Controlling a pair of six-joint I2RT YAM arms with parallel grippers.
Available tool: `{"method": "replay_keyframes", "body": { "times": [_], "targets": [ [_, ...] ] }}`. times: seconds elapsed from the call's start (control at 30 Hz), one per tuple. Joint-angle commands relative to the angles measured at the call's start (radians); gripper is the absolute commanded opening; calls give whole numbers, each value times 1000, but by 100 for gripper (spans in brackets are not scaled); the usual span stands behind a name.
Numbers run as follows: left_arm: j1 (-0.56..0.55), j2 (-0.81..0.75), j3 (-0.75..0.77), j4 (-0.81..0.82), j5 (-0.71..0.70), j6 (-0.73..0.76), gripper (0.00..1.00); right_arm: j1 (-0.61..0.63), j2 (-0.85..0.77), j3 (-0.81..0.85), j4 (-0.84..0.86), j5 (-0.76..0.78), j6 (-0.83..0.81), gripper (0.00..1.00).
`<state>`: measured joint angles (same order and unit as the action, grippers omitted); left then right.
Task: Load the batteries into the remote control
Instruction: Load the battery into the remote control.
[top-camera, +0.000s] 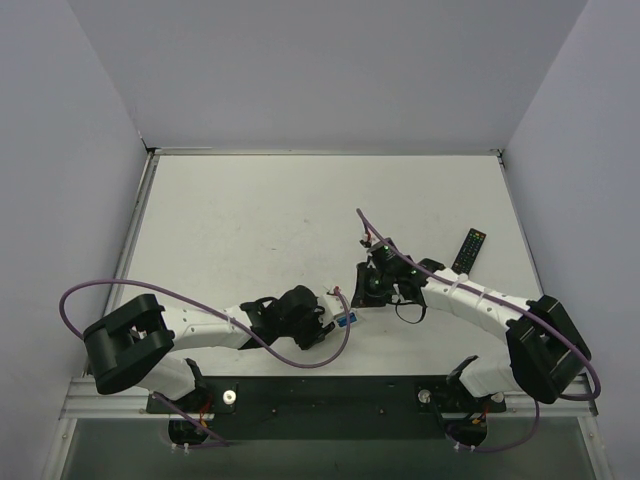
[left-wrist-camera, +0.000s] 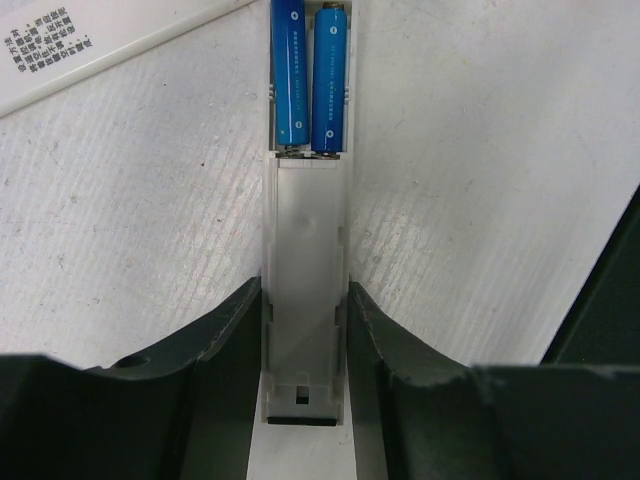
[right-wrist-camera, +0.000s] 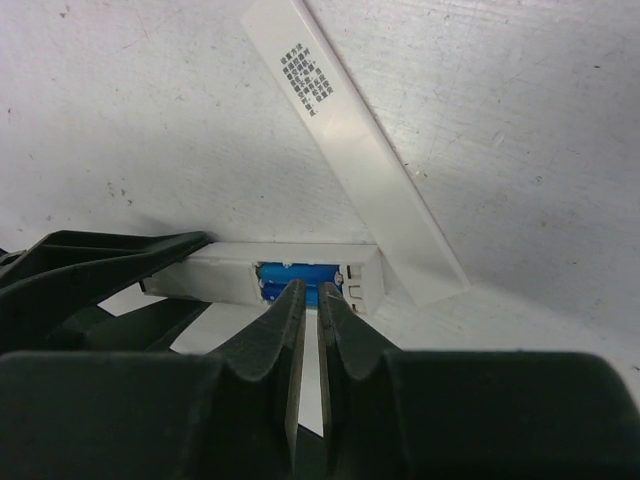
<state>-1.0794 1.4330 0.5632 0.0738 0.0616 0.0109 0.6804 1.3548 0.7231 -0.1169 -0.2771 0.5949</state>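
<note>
Lengthwise, batteries (left-wrist-camera: 310, 80) lie along the remote control (left-wrist-camera: 305, 230), pinched by left claw (left-wrist-camera: 304, 292); right claw (right-wrist-camera: 312, 295) nearly pressed together.

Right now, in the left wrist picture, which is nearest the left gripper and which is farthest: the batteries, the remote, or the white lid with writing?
1. The remote: bottom middle, between the fingers of the left gripper.
2. The batteries: top middle, in the remote's tray.
3. The lid: top left corner, beyond the batteries.
</note>
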Motion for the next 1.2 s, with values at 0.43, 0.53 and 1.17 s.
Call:
{"method": "replay_keyframes", "body": {
  "times": [0.43,0.53,1.17],
  "targets": [
    [-8,7,30,-17,23,-5,11,-1,78,-10,8,-19,13,7],
    [-8,10,32,-19,17,-5,11,-1,89,-16,10,-34,14,5],
    [1,7,37,-17,-26,-101,0,88,161,-4,-67,48,-29,0]
  ]
}}
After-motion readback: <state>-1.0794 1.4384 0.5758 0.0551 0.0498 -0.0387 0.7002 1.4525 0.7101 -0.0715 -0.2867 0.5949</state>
